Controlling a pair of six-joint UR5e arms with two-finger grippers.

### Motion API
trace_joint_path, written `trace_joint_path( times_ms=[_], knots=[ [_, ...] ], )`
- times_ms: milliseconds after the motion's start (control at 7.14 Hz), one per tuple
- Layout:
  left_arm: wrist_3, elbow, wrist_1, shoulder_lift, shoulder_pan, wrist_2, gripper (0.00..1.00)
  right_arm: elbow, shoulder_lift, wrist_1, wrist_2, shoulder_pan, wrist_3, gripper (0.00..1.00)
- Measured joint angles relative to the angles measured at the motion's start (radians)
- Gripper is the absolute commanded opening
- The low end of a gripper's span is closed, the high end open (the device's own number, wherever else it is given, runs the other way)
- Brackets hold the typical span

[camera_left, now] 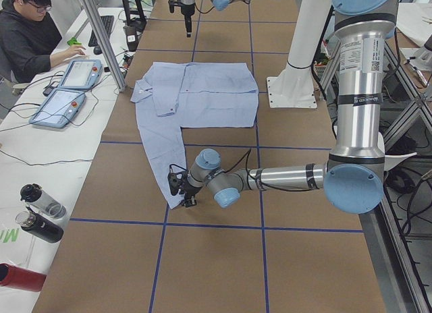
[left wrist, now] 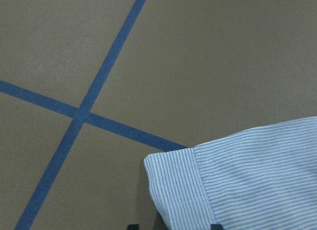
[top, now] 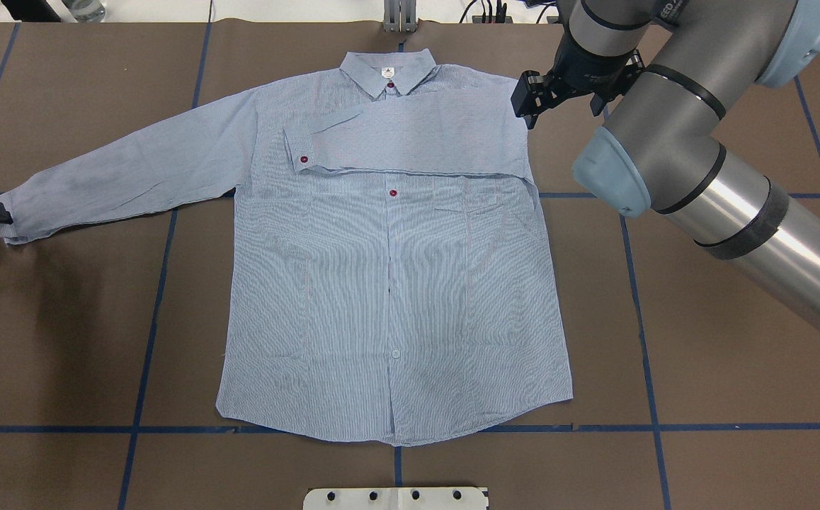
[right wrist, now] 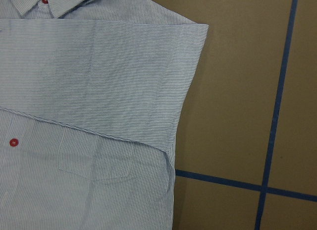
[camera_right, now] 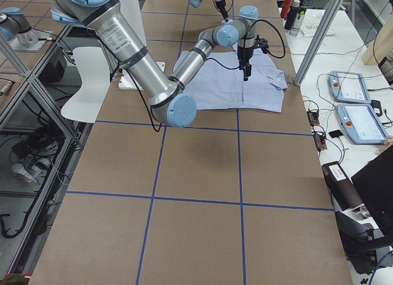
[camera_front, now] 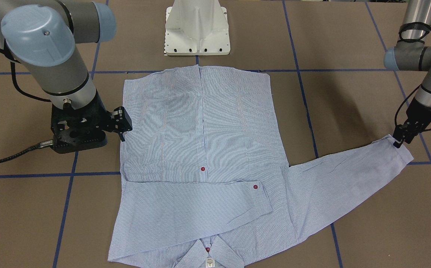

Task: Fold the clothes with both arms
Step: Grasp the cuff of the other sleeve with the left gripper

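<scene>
Collar [camera_front: 208,253] up close, shirt [camera_front: 200,123] flat on the table [camera_front: 349,93], one sleeve in and one to go!
Folded sleeve [camera_front: 189,204] lies across the chest, so that side looks done; free sleeve [camera_front: 349,175] runs straight out, leaving its cuff [camera_front: 401,150] easy to reach. Left tool [camera_front: 399,142] sits right on that cuff. Its wrist view shows two tips apart with the cuff corner between them, so I'd call it open and astride, nothing pinched yet, likely set to carry the sleeve across. Right tool [camera_front: 121,124] hovers just beside the folded shoulder, holding nothing; it stands wide open.
</scene>
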Motion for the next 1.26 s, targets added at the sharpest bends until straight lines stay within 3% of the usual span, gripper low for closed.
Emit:
trace_joint_path(
  times_ms=[140, 420, 840, 1261],
  knots=[
    [-0.002, 0.000, -0.001, 0.000, 0.006, 0.000, 0.45, 0.000, -0.002, 0.000, 0.000, 0.000, 0.000, 1.00],
    [-0.003, -0.002, -0.001, 0.000, 0.011, 0.001, 0.01, 0.000, -0.004, 0.000, 0.000, 0.000, -0.001, 1.00],
    [0.006, -0.034, 0.000, 0.002, 0.012, -0.007, 0.00, -0.001, -0.006, 0.000, 0.000, 0.000, -0.004, 1.00],
    [0.007, -0.165, 0.035, 0.004, -0.029, -0.068, 0.00, 0.017, -0.030, -0.002, 0.005, 0.004, -0.005, 1.00]
  ],
)
